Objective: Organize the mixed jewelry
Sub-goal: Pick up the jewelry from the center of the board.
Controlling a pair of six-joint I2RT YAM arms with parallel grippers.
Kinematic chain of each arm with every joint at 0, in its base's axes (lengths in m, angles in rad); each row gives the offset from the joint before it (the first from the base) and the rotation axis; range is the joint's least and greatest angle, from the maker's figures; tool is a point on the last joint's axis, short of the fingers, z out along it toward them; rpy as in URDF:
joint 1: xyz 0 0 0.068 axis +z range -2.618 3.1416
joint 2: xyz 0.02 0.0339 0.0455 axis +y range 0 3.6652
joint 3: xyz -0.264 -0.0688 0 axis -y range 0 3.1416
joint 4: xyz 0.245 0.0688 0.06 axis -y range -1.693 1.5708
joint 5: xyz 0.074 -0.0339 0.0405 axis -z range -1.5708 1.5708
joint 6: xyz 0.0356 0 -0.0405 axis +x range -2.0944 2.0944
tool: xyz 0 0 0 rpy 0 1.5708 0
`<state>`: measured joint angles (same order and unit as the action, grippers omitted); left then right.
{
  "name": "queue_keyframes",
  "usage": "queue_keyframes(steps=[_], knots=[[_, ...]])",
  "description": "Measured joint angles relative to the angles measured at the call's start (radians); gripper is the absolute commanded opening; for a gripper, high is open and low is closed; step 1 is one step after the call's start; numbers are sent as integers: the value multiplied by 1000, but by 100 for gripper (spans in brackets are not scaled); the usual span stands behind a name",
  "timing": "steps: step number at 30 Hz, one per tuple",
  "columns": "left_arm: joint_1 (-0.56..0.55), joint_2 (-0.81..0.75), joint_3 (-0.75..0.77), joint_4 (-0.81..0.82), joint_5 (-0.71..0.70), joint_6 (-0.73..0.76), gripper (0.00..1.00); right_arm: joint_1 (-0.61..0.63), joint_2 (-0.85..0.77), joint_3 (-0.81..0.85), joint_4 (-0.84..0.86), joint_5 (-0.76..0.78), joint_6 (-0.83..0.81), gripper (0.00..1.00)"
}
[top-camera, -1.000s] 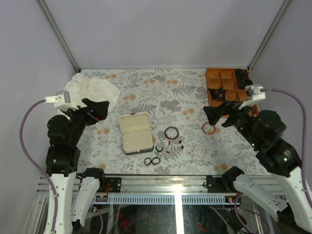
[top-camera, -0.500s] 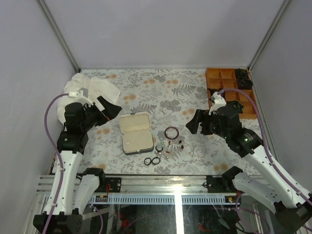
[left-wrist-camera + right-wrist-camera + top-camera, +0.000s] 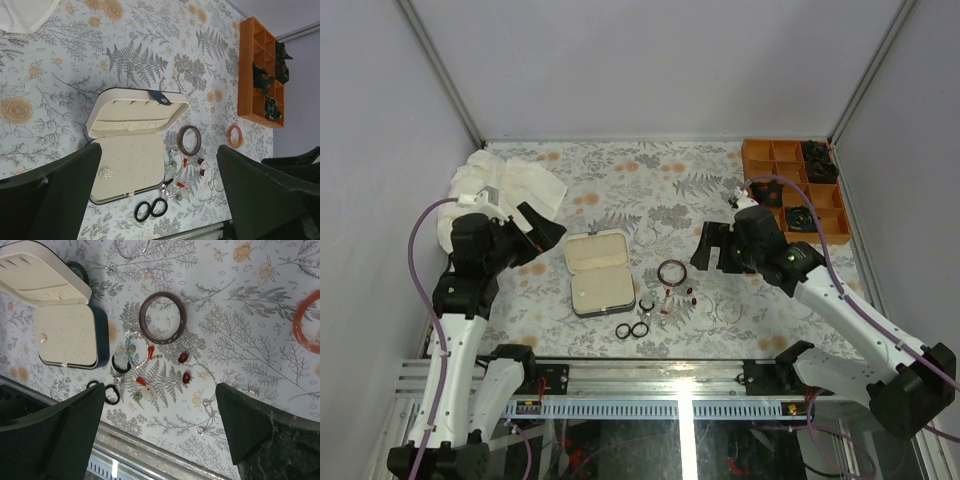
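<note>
Both pincers stand with fingers wide apart, holding nothing: in the top view the left pincer (image 3: 542, 232) hovers left of the open case (image 3: 598, 272) at mid-frame, the right pincer (image 3: 712, 250) just right of the dark bangle (image 3: 671, 271). The jewelry (image 3: 663, 303) lies loose on the bench (image 3: 620, 180) right of and below the case: red beads (image 3: 183, 358) under the dark bangle, two touching black rings (image 3: 631, 330) lowest, a pink bangle (image 3: 312, 322) farther right. An orange tray (image 3: 760, 152) sits upper right, a white cloth (image 3: 510, 180) upper left.
</note>
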<state>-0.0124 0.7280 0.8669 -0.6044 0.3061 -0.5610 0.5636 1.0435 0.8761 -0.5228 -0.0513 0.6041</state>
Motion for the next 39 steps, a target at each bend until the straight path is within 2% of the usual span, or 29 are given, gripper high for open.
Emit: queue_keyframes(steps=[5,8,13,17,20,26,30,33,39], knots=[[0,1,-13,-12,-1,8,100,0,64,12,49,-22,-14,99],[0,-11,-6,-35,-18,23,100,0,112,29,56,-21,-39,90],[-5,26,66,-64,-49,19,100,0,171,65,66,-19,-87,80],[-6,60,111,-59,-85,15,100,0,228,99,89,-15,-131,61],[-6,56,99,-57,-90,15,100,0,286,122,118,-22,-158,54],[-6,51,53,-19,-83,16,100,0,397,126,187,-65,-185,52],[-6,60,6,0,-76,19,100,0,458,126,226,-99,-187,57],[-6,67,-18,13,-76,24,100,0,494,136,249,-119,-186,57],[-6,71,-38,39,-89,43,100,0,572,180,301,-140,-185,45]])
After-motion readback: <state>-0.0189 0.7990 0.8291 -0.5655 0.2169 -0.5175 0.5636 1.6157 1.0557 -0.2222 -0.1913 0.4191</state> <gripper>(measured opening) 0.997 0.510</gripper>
